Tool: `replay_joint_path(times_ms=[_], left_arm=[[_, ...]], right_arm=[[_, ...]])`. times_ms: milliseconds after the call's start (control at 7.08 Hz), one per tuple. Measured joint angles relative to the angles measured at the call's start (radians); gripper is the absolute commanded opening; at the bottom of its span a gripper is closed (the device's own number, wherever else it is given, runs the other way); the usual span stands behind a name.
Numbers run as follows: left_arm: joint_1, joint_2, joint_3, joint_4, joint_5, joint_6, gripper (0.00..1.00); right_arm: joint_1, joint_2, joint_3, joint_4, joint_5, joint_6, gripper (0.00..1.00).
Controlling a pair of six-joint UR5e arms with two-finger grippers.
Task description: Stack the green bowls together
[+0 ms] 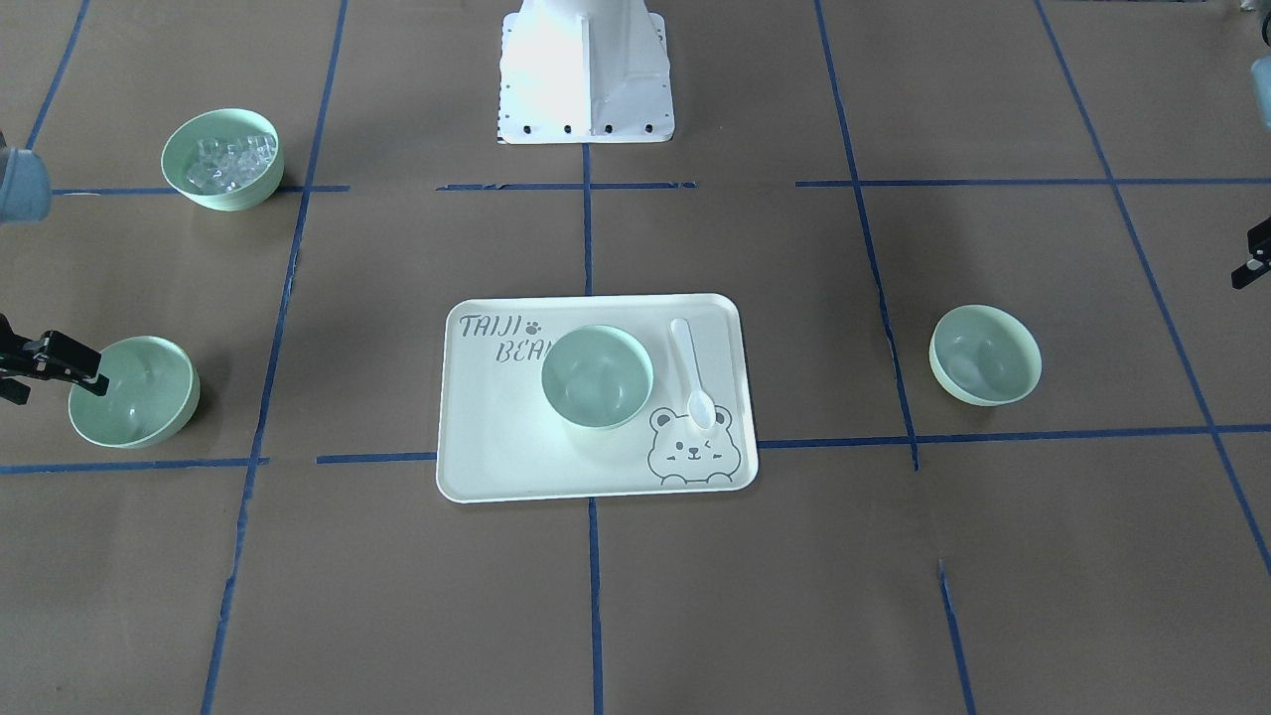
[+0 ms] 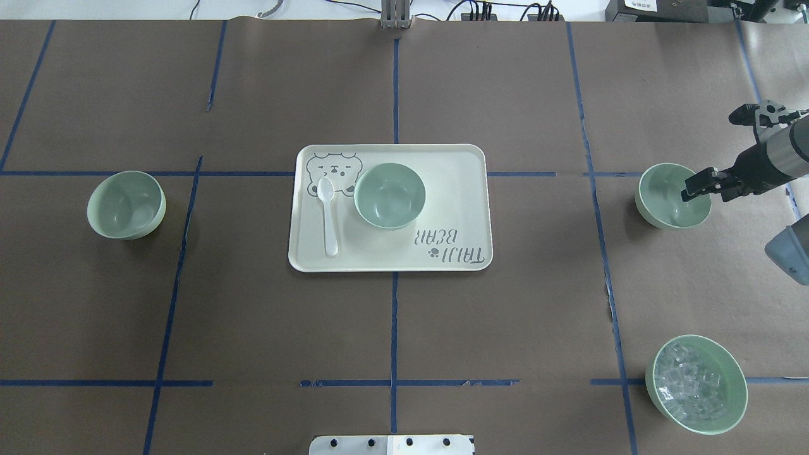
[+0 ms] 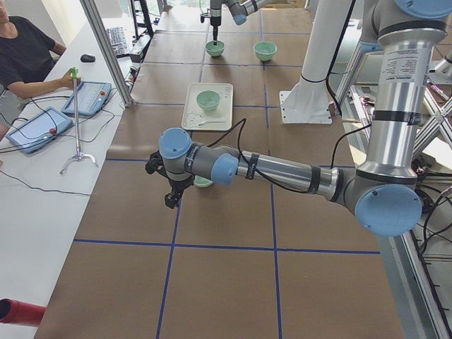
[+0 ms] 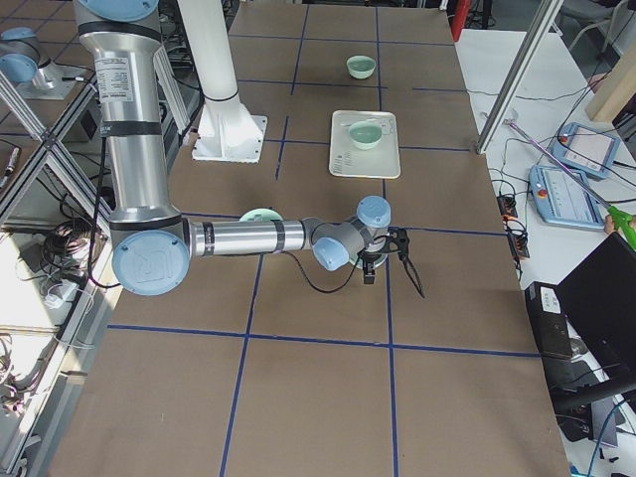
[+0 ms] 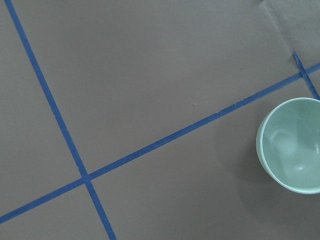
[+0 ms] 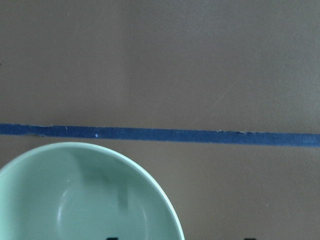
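Right end effector (image 2: 695,185): jaws parted, astride the 3 o'clock rim of the right green bowl (image 2: 671,196); one fingertip inside and one outside in the wrist view; nothing gripped yet.
Left end effector (image 3: 170,200): cannot tell whether open or closed; hovering above the worktop (image 2: 253,328), apart from the left green bowl (image 2: 126,204), which sits at 4 o'clock in its wrist view.
Middle green bowl (image 2: 389,195): on the tray (image 2: 442,265), beside the white spoon (image 2: 327,215); right bowl at 3 o'clock of the tray, left bowl at 9 o'clock, all well apart.
Risk, grip: glossy rim pinched on one side only; likely to tilt or slip if closed too shallow.
Risk, stacking: could seat crooked on the tray bowl's rim, or nudge it into the spoon.
Risk, mix-up: same-coloured ice bowl (image 2: 695,383) at 6 o'clock of the right bowl; not for stacking.
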Motion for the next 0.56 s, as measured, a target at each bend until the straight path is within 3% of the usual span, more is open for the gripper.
replay_joint_path(times_ms=[282,565], left_arm=[[0.000,0.000,-0.002,-0.002,0.000,0.004,1.00],[0.000,0.000,-0.007,-0.001,0.000,0.004,1.00]], right_arm=[[-0.005,-0.005,0.003,0.004,-0.003,0.008,0.00],[-0.007,0.002,0.066,-0.004,0.021,0.036,0.00]])
